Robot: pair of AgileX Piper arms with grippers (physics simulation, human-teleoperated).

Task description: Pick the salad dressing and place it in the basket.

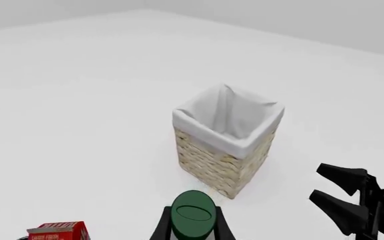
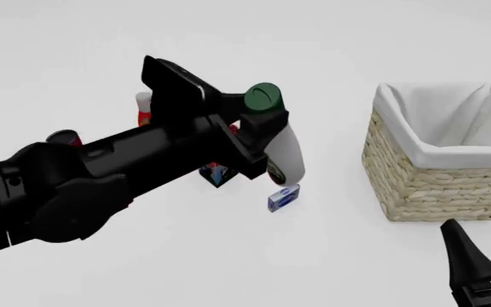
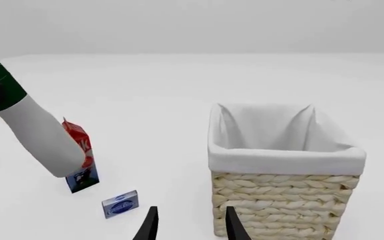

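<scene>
the white desk (image 2: 331,38) carries everything. the basket (image 2: 433,185) stands on it at the right, its white cloth lining (image 2: 450,153) folded over the rim. the left gripper (image 2: 258,137) has its fingers clamped on the salad dressing (image 2: 286,150), held tilted in the air, green cap up, left of the basket and apart from it. the right gripper (image 2: 484,256) hovers just in front of the basket, fingers apart. a small carton (image 3: 78,150) and a smaller blue box (image 2: 283,197) sit on the desk beneath the bottle.
</scene>
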